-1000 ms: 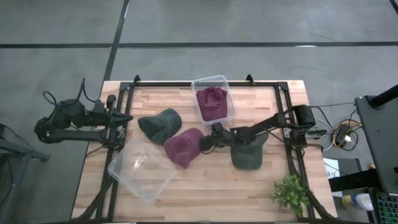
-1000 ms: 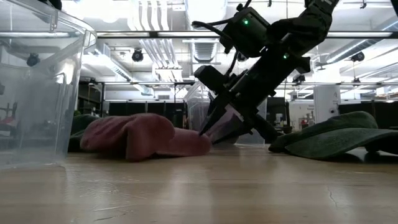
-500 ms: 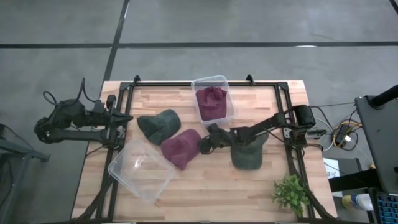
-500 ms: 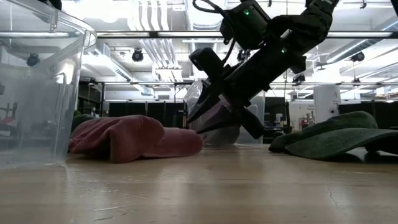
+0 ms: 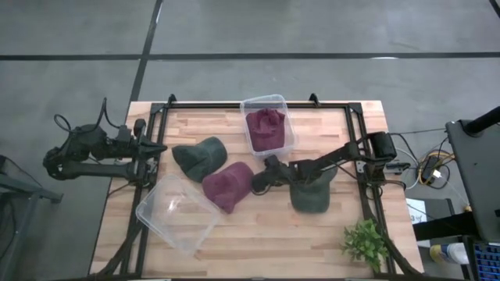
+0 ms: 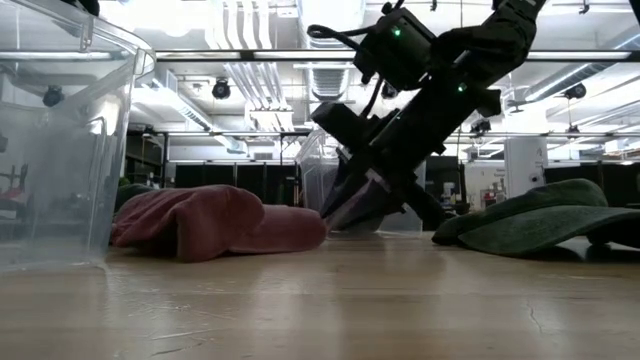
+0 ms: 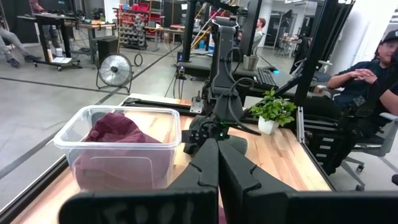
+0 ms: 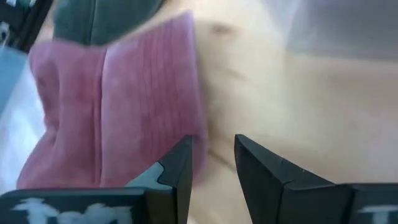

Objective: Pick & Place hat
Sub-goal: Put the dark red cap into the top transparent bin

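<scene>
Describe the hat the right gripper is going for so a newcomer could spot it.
Start at the clear bin holding a maroon cloth at the table's far edge. Toward the near side lies the maroon hat, with the right gripper at its edge. The neighbouring hats are green.

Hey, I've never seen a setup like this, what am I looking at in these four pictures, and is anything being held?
This is a robot with two dark arms at a wooden table. Each arm ends in a two-finger gripper. One picture looks straight down from above, one looks level across the tabletop, and one comes from a camera on each wrist.

On the table lie a maroon hat, two dark green hats, an empty clear bin, a second clear bin with a maroon hat inside, and a small plant.

The right gripper is low at the maroon hat's edge, fingers slightly apart. One finger is against the fabric, but the hat is not gripped. The left gripper waits at the table's left edge, fingers together, holding nothing.
</scene>
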### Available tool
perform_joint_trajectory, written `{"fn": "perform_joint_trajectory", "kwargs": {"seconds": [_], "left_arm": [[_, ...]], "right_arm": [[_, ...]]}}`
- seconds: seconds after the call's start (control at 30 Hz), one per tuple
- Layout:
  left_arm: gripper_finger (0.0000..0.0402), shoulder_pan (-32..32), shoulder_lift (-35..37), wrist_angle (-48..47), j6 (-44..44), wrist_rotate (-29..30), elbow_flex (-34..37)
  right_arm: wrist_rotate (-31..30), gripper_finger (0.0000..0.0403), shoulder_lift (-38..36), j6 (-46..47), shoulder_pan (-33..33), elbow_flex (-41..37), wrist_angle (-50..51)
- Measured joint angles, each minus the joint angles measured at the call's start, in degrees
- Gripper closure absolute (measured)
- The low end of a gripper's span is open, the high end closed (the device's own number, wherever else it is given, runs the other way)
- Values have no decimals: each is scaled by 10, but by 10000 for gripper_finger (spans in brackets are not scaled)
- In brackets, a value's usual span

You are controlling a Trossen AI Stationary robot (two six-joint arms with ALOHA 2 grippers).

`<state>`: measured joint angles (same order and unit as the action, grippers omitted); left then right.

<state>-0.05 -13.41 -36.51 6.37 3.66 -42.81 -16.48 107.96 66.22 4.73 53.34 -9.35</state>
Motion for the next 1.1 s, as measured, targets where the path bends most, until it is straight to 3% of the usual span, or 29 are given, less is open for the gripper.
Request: {"fn": "perform_joint_trajectory", "kwargs": {"seconds": [0.13, 0.3, 0.5, 1.1], "left_arm": [[401, 0, 0, 0, 0, 0, 0], [401, 0, 0, 0, 0, 0, 0], [401, 0, 0, 0, 0, 0, 0], [401, 0, 0, 0, -1, 0, 0]], "right_arm": [[-37, 291, 2, 29, -1, 0, -3], [-41, 294, 34, 53, 0, 2, -69], [-14, 291, 90, 50, 2, 33, -136], [31, 298, 110, -2, 3, 91, -135]]}}
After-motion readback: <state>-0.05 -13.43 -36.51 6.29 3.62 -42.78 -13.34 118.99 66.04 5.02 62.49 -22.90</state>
